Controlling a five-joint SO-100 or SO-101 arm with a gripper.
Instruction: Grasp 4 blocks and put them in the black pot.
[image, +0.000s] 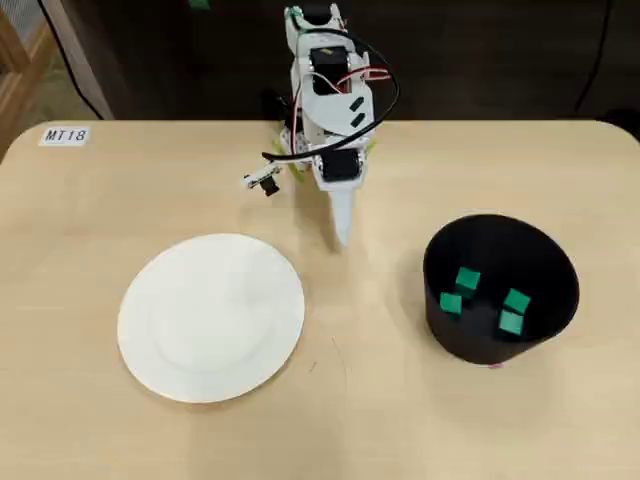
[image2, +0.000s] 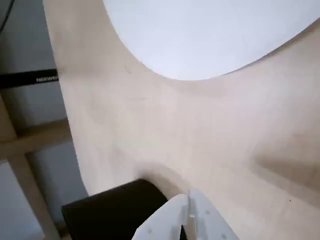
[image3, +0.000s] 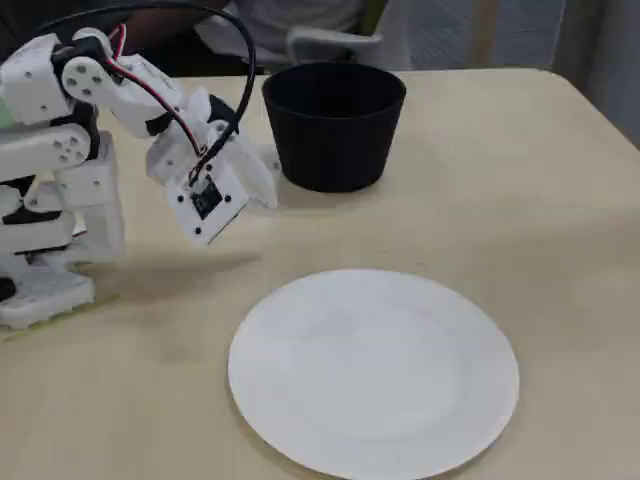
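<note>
Four blocks (image: 467, 280) (apparently) in pot (image: 548, 262)

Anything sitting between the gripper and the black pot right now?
Nothing: only bare table separates the gripper from the black pot, seen in the overhead view.

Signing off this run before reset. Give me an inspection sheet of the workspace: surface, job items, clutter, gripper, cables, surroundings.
Surface: light wooden table, with a small label reading MT18 at one corner in the overhead view.
Job's things: black pot upright; four green blocks lie inside it. None on the table.
Clutter: white plate, bare, beside the pot; otherwise nothing seen.
Gripper: gripper shut and holding nothing, hanging above the table between plate and pot.
Cables: black and red wires looped along the arm, clear of pot and plate.
Surroundings: dark floor past the table's far edge; a chair behind the pot in the fixed view.
</note>
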